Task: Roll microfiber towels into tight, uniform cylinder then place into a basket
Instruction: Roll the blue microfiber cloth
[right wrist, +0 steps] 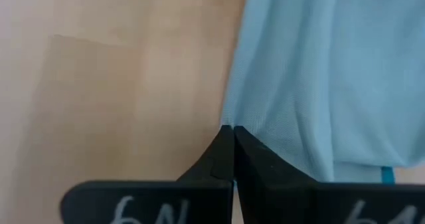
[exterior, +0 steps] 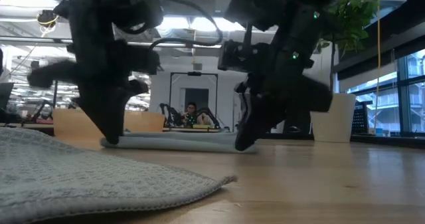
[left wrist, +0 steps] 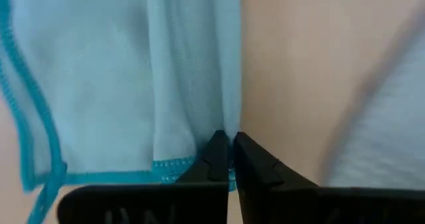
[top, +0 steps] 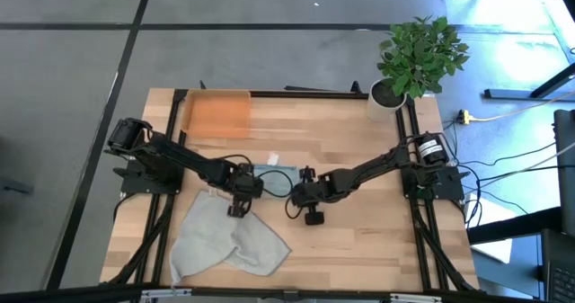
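- At mid-table, the light teal-blue towel (top: 272,172) was found lying flat between the two arms, well short of the orange basket (top: 216,113) at the far left corner.
- The left gripper (left wrist: 227,159) was seen clenched on the hemmed edge of that towel, at its left end.
- The right gripper (right wrist: 228,151) was seen pinched closed on the towel's near edge, at its right end, with the cloth bunched at the fingertips.
- The pale grey-green towel (top: 225,238) was noted lying crumpled and unrolled on the near side of the table, untouched by either gripper.
- No roll was observed in either cloth; the step in hand was judged to be the gripping of the blue towel ahead of rolling.
- The next move was judged to call for both ends of the near edge to be turned over together, evenly, so that a tight cylinder could be started.
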You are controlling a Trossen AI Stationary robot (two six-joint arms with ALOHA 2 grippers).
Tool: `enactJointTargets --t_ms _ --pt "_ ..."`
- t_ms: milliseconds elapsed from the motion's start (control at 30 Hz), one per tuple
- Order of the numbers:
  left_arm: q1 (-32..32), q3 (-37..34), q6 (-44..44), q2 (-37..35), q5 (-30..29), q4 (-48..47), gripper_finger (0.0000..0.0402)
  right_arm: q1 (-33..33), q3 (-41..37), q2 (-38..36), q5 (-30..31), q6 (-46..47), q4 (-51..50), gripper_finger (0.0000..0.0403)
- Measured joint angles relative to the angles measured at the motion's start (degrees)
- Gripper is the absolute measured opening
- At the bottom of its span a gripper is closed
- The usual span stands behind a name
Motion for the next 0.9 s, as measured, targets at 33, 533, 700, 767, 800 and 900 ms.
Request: enactJointTargets --t_ms 33,533,700,767,800,900 --pt "0.00 0.73 0.00 0.00 2.15 -0.74 0.0000 -0.02 0.42 0.03 -1.38 -0.04 -0.53 0.0002" --pt "-0.17 2.29 -4.50 -0.15 20.20 -2.14 0.0000 -0.06 5.86 0.20 -10.96 -3.39 -4.48 0.0000" --pt "-0.17 2.36 -5.17 -0.22 23.98 -2.01 0.0000 -0.19 7.90 0.03 -12.81 -4.50 -7.29 0.0000" --pt "-0.17 2.39 -5.60 -0.24 25.56 -1.83 0.0000 -0.19 8.77 0.01 -15.56 -4.77 -8.22 0.0000" --pt "-0.17 2.39 -5.55 -0.26 26.20 -1.75 0.0000 -0.26 8.97 -0.03 -16.88 -4.94 -8.29 0.0000" --pt "-0.21 2.39 -5.75 -0.26 23.95 -1.34 0.0000 -0.70 9.30 -0.03 -18.67 -3.48 -8.98 0.0000"
